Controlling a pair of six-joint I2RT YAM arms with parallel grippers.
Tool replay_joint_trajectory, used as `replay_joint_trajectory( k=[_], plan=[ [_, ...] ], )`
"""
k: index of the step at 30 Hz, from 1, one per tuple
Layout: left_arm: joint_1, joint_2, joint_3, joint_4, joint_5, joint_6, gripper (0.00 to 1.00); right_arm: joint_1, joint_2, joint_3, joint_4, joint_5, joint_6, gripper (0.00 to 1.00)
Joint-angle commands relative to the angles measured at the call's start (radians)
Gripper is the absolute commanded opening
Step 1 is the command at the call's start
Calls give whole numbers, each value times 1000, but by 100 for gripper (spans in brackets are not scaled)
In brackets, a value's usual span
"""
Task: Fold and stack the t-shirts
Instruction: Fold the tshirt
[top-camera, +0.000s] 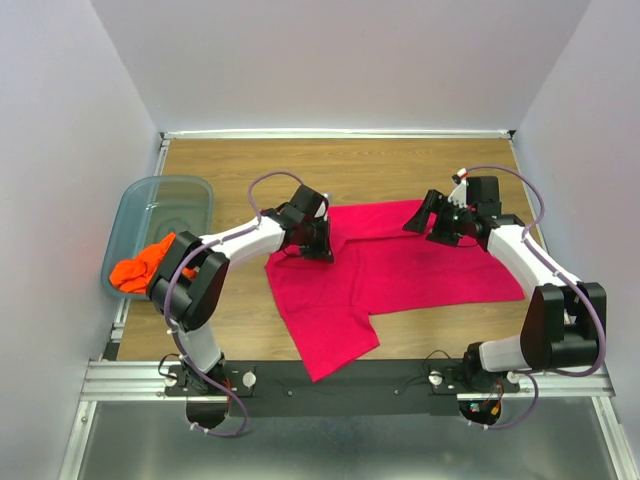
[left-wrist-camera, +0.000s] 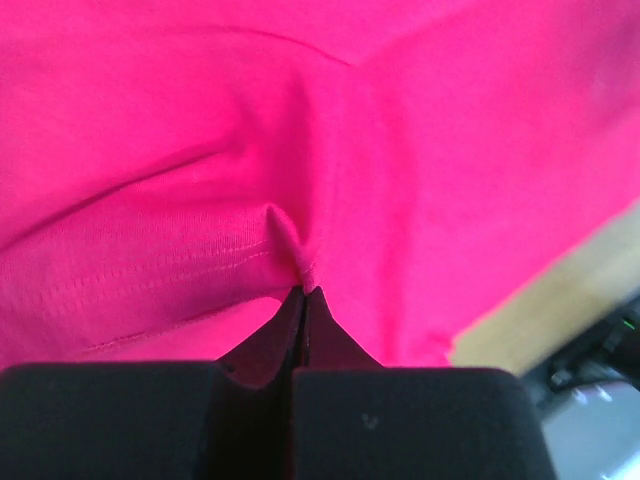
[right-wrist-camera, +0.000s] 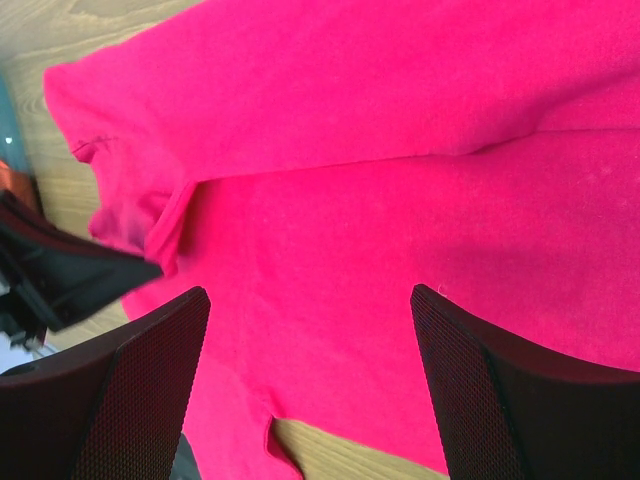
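Note:
The magenta-pink t-shirt lies spread and rumpled across the middle of the wooden table. My left gripper is at the shirt's left edge. In the left wrist view its jaws are shut, pinching a small fold of the pink cloth. My right gripper hovers over the shirt's upper right part. It stands wide open above flat pink cloth, holding nothing. The orange t-shirt is bunched over the near rim of the bin at the left.
A translucent blue-grey bin sits at the table's left edge. Bare wood shows around the shirt. White walls close in the back and sides. The left gripper's black body shows at the left of the right wrist view.

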Motion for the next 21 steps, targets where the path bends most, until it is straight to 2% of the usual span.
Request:
replay_joint_trajectory(
  k=[1,7,10,12,13,17,18,21],
  plan=[
    [-26,-47,-23,11,95,-77,0,-1,21,-4,-22,-22,-17,89],
    [-58,-46,-16,21,132,-120,0,1,29,9,-25,-24,-23,89],
    [-60,-42,-36,31,133,-123,6,-1,33,9,-25,-27,-25,89],
    [-61,-36,-53,34,144,-120,14,1,38,10,-26,-30,-29,89],
    [-61,-39,-56,35,145,-120,28,1,38,9,-28,-27,-29,89],
    [-60,-95,-52,18,103,-116,56,1,33,9,-29,20,-32,90],
    [-60,-108,-46,11,93,-116,59,1,32,10,-29,42,-34,89],
    [-52,-167,-41,-20,57,-119,59,1,27,16,-40,164,-26,89]
  ],
)
